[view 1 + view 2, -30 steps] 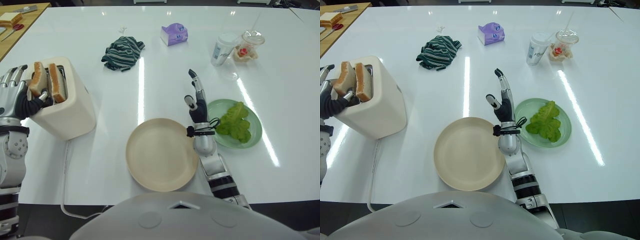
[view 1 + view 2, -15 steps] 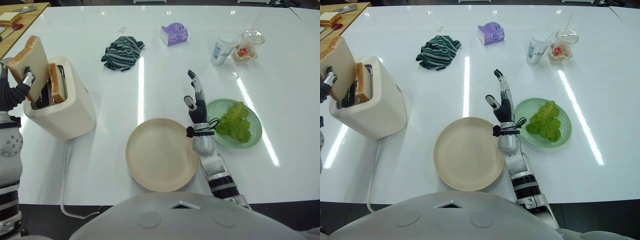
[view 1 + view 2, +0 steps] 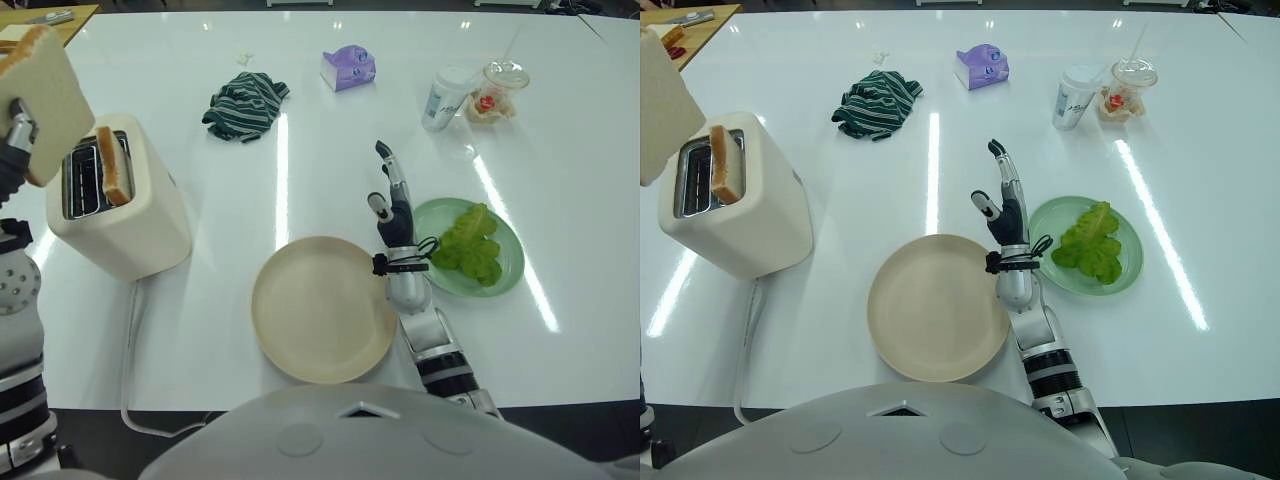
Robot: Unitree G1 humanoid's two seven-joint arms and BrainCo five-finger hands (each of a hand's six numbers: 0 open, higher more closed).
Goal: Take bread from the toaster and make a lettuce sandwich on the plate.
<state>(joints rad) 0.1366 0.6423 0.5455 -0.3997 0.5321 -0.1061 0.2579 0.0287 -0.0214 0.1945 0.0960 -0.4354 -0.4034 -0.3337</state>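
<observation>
bread slice (image 3: 660,105) up at the left edge above the toaster (image 3: 740,220), second slice (image 3: 725,165) in its slot, right hand (image 3: 1007,222) straight-fingered beside the plate (image 3: 935,305).

The silver-and-black metal right hand (image 3: 397,218) is wearing a looped black wrist cable. Small dark screws are dotting the silver left forearm (image 3: 18,300).

Our left hand (image 3: 10,165) is up at the far left edge, held high, its fingers closed on a slice of bread (image 3: 50,95) — the forearm drops straight down beneath it. Our right hand (image 3: 396,215) hovers near the middle, fingers straight and pointing away from us, holding nothing — its forearm runs back toward our body.
</observation>
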